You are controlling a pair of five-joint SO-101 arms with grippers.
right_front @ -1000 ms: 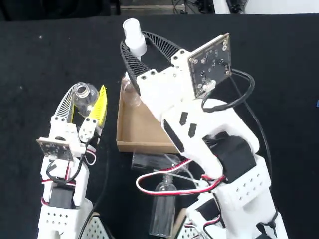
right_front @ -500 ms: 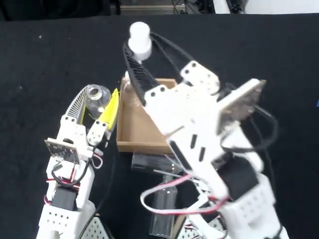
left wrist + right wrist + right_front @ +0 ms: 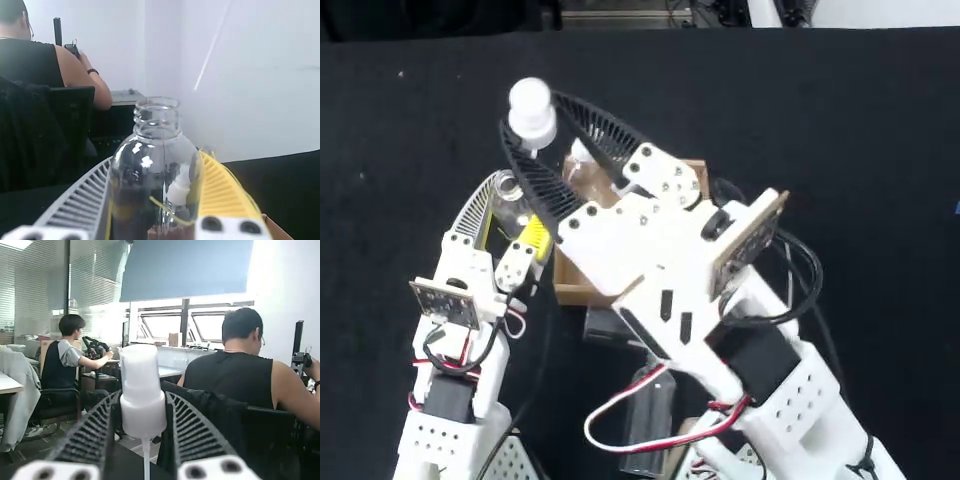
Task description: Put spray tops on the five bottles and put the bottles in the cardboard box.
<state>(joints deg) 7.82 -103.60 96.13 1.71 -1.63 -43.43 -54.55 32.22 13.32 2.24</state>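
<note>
My left gripper [image 3: 508, 205] is shut on a clear open-necked bottle [image 3: 507, 188] held upright, left of the cardboard box [image 3: 582, 275]. Seen from the left wrist, the bottle [image 3: 154, 170] stands between the grey and yellow fingers [image 3: 220, 190], neck bare. My right gripper [image 3: 542, 128] is shut on a white spray top [image 3: 531, 108], just up and to the right of the bottle's mouth in the high view. From the right wrist, the spray top [image 3: 141, 395] sits between black ribbed fingers [image 3: 186, 425], its tube hanging down. A capped bottle [image 3: 578, 170] lies in the box.
Another clear bottle [image 3: 642, 420] lies on the black table [image 3: 880, 150] near the front, partly under the right arm. Another clear bottle lies just in front of the box. People sit in the room behind, away from the table.
The right arm has swung left, carrying the spray top from above the box's far corner to beside the held bottle. The left gripper shifted slightly right with its bottle, then stayed.
</note>
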